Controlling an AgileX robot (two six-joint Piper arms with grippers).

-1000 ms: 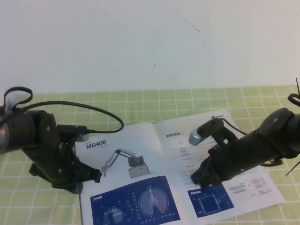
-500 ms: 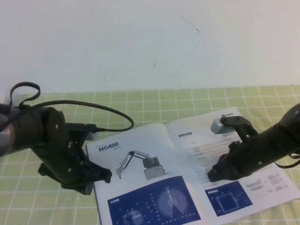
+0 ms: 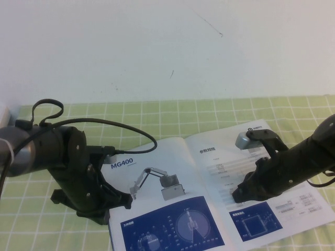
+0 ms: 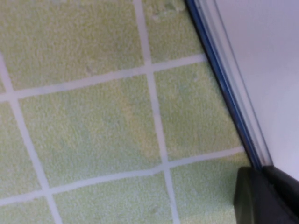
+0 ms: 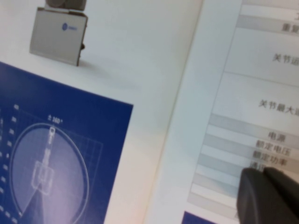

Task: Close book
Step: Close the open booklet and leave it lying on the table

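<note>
**Condition.** A thin white-and-blue printed book [image 3: 167, 206] is lying open and flat on the green-and-white checked surface [image 3: 157, 112], towards the robot's side and slightly right of centre. Both pages are lying flat, so closing is not yet under way.

**Left arm.** The left claw [image 3: 124, 199] is sitting low on the surface, just beside the blue-trimmed outer edge of the left page [image 4: 225, 93]. Its tips are appearing clenched together, grasping nothing.

**Right arm.** The right claw [image 3: 238, 194] is bearing down on the right-hand text page [image 5: 261, 93], not far from the spine. It is likewise appearing clenched, holding nothing, and seems to be touching the paper.

**Assessment.** The left arm is probably preparing to work under the page edge and fold it over, while the right arm is pinning the book.

**Hazards.**
- The edge is lying tight against the cloth. A tip coming in too high would be riding over the page and shoving the book sideways.
- A tip coming in too low would be snagging and bunching the cloth.
- Only a single leaf may be lifting, and it would be buckling or creasing as it folds.
- The right arm is lying across the landing page. Unless it is withdrawing in time, the folding page would be dropping onto it and the book would be staying ajar.
</note>
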